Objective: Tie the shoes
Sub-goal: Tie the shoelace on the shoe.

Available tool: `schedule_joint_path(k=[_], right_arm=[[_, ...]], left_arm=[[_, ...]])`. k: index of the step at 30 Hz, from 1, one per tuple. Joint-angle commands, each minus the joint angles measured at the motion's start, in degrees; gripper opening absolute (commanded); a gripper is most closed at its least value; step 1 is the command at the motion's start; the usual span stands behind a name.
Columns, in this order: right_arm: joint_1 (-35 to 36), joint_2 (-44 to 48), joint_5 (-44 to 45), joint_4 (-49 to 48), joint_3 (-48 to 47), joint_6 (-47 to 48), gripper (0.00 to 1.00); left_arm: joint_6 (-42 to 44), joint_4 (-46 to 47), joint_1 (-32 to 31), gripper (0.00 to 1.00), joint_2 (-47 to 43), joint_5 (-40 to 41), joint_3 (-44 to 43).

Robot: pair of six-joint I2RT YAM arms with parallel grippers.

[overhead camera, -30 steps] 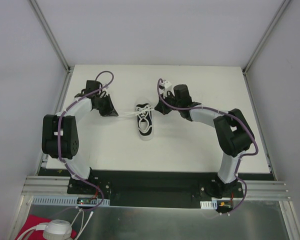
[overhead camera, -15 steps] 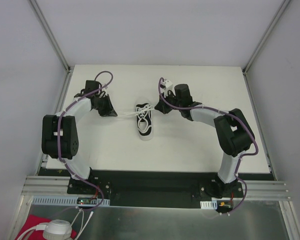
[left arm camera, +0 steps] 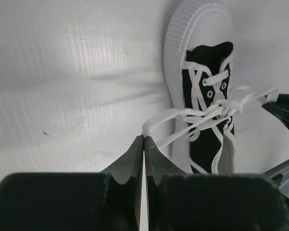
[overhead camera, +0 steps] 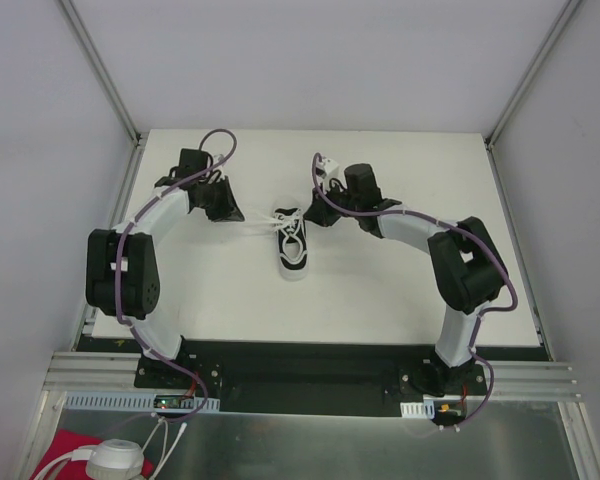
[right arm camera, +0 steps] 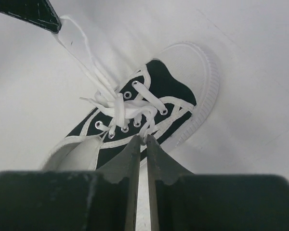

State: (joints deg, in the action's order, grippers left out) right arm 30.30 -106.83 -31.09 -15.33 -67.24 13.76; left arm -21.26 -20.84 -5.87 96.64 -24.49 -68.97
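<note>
- One shoe (overhead camera: 293,250) here: black, white sole and toe rim. It sits upright on its sole around the middle of the white surface (overhead camera: 400,290), toe away from the arm bases.
- It lies between the two hands, with the left hand (overhead camera: 232,213) just off its left side and the right hand (overhead camera: 315,217) just off its right, both up by the laced end.
- The laces (overhead camera: 288,222) are white and thin, criss-crossed up the front and bunched into a loose tangle near the shoe opening. From the tangle, one strand runs out to each side.
- Left hand: in its own wrist view the left hand (left arm camera: 143,139) is clenched, fingers pressed together. It's pinching a loop of laces (left arm camera: 202,113) right at the tips, and that strand runs from the tangle on the shoe (left arm camera: 209,144).
- Right hand: in its wrist view the right hand (right arm camera: 142,140) has its fingers nearly together, with a thin slit between them. The tips are right at the laces (right arm camera: 130,109) over the shoe (right arm camera: 168,91), and a strand leads into the slit. Honestly can't tell if it's actually pinched or lying loose.
- Two arms total, each with a purple cable looping along it.
</note>
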Motion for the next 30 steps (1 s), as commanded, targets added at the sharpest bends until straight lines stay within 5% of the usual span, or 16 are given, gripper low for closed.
schedule_joint_path(k=[1, 5, 8, 17, 30], right_arm=[[0.46, 1.00, 1.20, 3.11, -2.37, 2.23, 0.20], [0.19, 3.37, 5.33, 4.52, -1.14, 3.90, 0.54], [0.11, 5.40, 7.70, 5.57, -1.14, 4.87, 0.60], [7.11, 8.13, 16.04, 15.05, -6.31, 15.58, 0.58], [14.08, -2.77, 19.67, 25.35, -19.68, 22.63, 0.49]], left_arm=[[0.25, -1.04, -1.34, 0.00, 1.00, -0.82, -2.92], [0.43, -1.04, -1.60, 0.00, 1.45, -0.91, -3.19], [0.43, -1.13, -1.60, 0.00, 1.71, -0.91, -3.63], [0.43, -1.04, -1.69, 0.00, 2.50, -1.00, -4.42], [0.34, -0.96, -1.60, 0.00, 3.12, -1.17, -4.95]])
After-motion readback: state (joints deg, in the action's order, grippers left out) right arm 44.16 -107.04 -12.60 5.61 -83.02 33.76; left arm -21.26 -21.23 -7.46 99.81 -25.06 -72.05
